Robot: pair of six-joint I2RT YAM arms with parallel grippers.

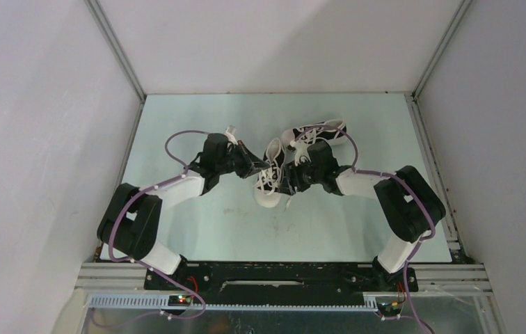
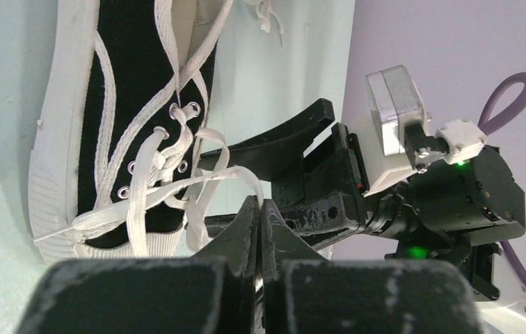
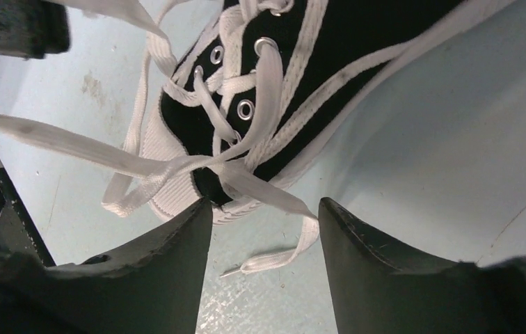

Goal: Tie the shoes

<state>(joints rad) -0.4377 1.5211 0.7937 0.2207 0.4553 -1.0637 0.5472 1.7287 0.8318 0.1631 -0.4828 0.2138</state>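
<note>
Two shoes lie on the counter [image 1: 197,229], past its middle. The farther shoe [image 1: 324,130] lies to the right, apart from the work. The nearer shoe [image 1: 268,197] lies between both arms, with its long axis running from far to near and its white toe pointing toward the arm bases.

The left end effector [image 2: 259,209] is clenched at the shoe's left side. It perhaps pinches a lace, but the view does not show this surely. The right end effector [image 3: 266,209] is released and holds nothing. The crossing of the laces [image 3: 208,165] lies just ahead of its fingers, with a loose lace end [image 3: 274,259] below. I judge the right arm is nearer to this crossing.
</note>
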